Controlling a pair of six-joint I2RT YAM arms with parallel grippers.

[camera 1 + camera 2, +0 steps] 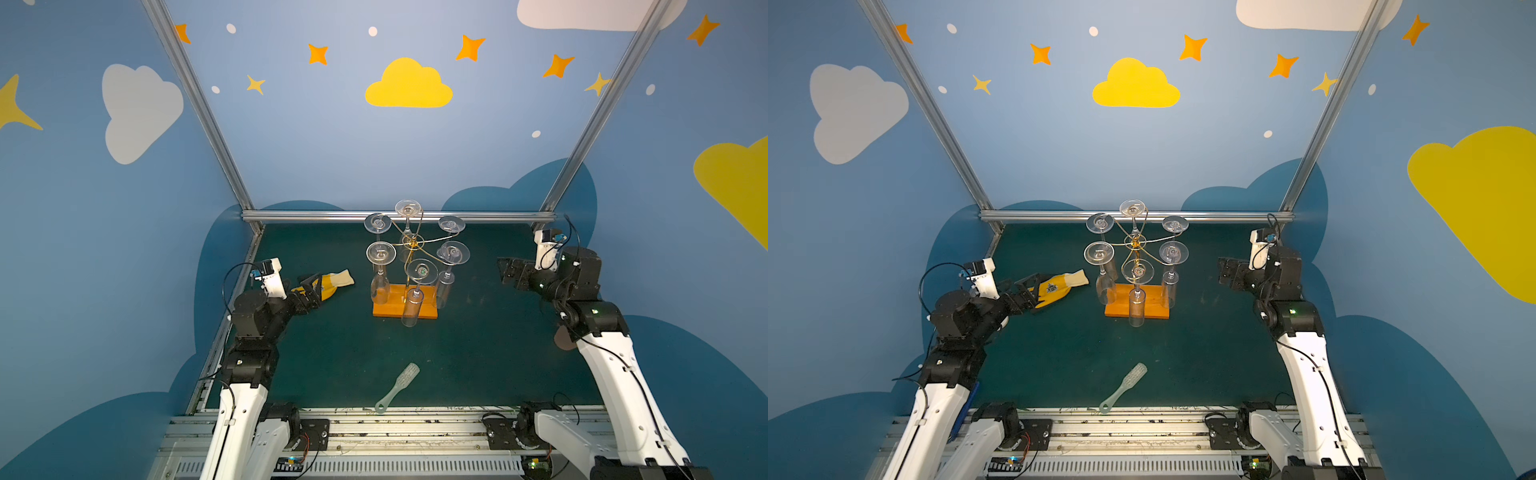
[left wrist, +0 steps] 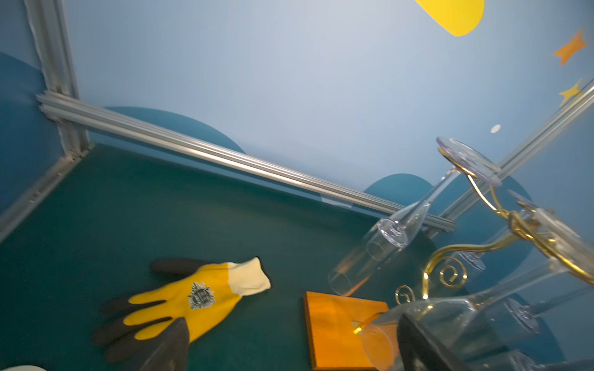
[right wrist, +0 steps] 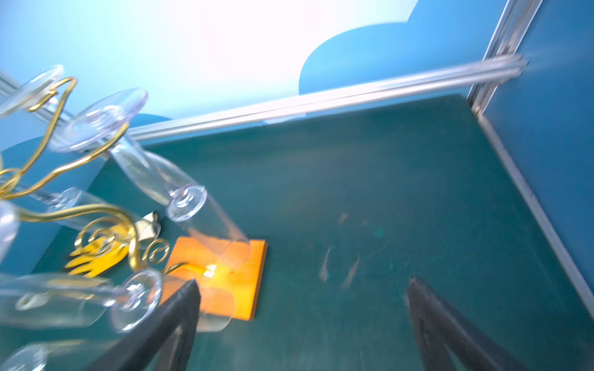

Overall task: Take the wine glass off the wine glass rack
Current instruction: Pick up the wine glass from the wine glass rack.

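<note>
The wine glass rack, a thin gold wire stand with curled arms on a flat orange wooden base, stands toward the back of the dark green table mat. Six clear wine glasses hang on the rack upside down, each with its round foot resting on a curled arm and its bowl pointing down. The front wine glass hangs on the arm nearest to the robot, and its bowl reaches down in front of the orange base. In both top views all six are on the rack, and no gripper touches them.

The left gripper is to the left of the rack, well apart from it and low over the mat. Its jaws stand wide apart and hold nothing. In the left wrist view the two dark fingers are far from each other.

A yellow and black work glove with a cream cuff lies flat on the mat between this gripper and the rack, with the cuff toward the rack. Whether a finger touches the glove, I cannot tell.

The right gripper is to the right of the rack, also well apart from it, and it points toward the rack. Its jaws are spread wide and are empty. The right wrist view is blurred.

A pale green translucent plastic brush lies on the mat in front of the rack, near the edge on the robot's side. It is well apart from both grippers.
</note>
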